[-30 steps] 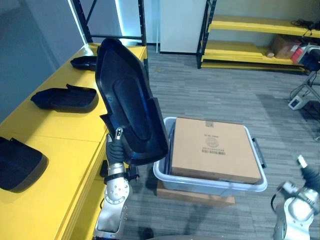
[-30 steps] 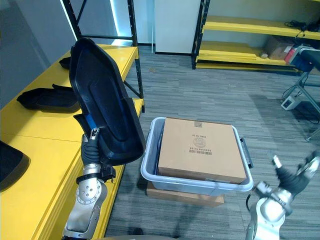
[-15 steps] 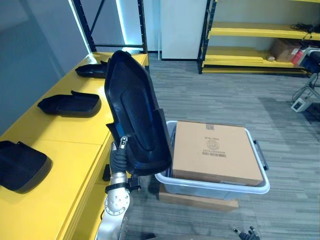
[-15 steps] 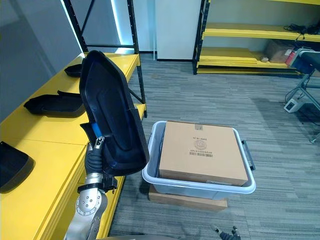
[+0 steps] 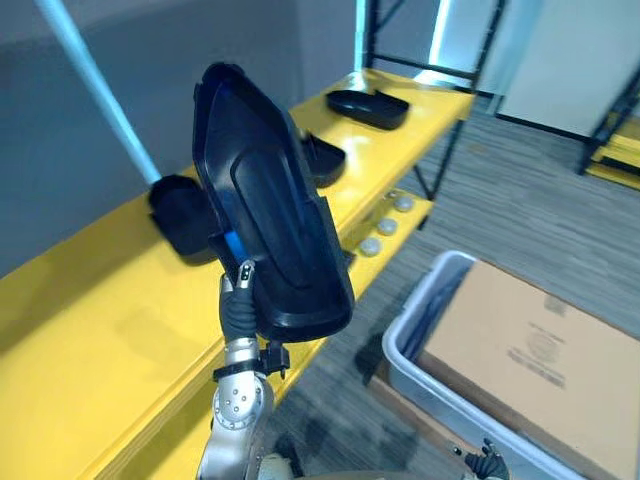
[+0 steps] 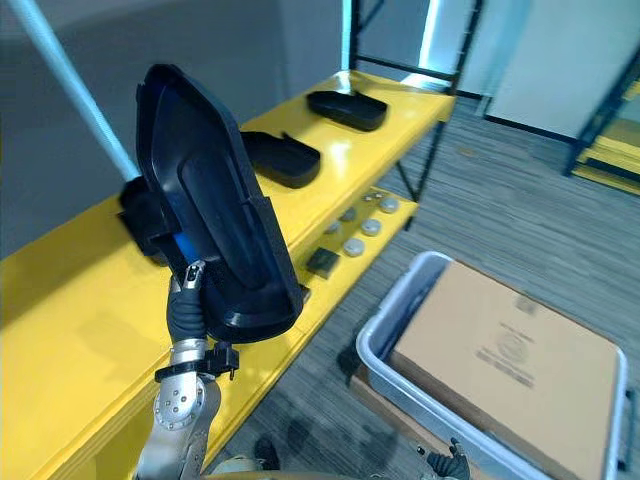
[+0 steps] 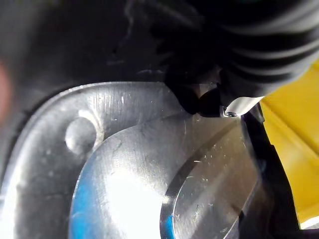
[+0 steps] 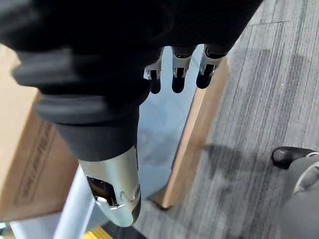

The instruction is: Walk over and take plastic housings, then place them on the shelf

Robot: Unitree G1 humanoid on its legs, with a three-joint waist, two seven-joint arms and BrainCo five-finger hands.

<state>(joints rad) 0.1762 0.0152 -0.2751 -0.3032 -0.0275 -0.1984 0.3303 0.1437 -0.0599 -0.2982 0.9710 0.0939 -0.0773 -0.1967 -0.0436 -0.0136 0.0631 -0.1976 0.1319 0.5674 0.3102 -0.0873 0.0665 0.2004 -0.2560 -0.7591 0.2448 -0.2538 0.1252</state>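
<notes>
Setting: a long yellow shelf (image 5: 110,330) runs along the robot's left over grey carpet (image 5: 500,190); dark rack uprights stand at its far end.
On the shelf: three black housings are already laid out; a far housing (image 5: 368,106), a middle housing (image 5: 322,158) and a near housing (image 5: 178,215), the last partly hidden behind the carried one.
Beside the shelf: a grey bin (image 5: 418,345) is set on the floor at the lower right; a cardboard box (image 5: 540,350) lies in it.
Held housing: the held housing (image 5: 270,240) is carried upright, its hollow side turned to the head camera, just above the shelf's front edge.
Left hand: the left hand (image 5: 238,305) is clamped on the housing's lower rim, a finger pressed onto its inner face.
Right hand: the right hand (image 8: 109,59) hangs low beside the bin; its fingers are loose and nothing is held.
Change: over the last second the whole view has swung left, so the camera has turned, not the objects; the shelf now fills the left side and the bin has slid to the corner; the housing's pose in the hand is unchanged; the right hand has been lowered.
Meaning: the carry is judged nearly done; a free stretch of shelf lies nearer than the near housing, and lowering there is judged next.
</notes>
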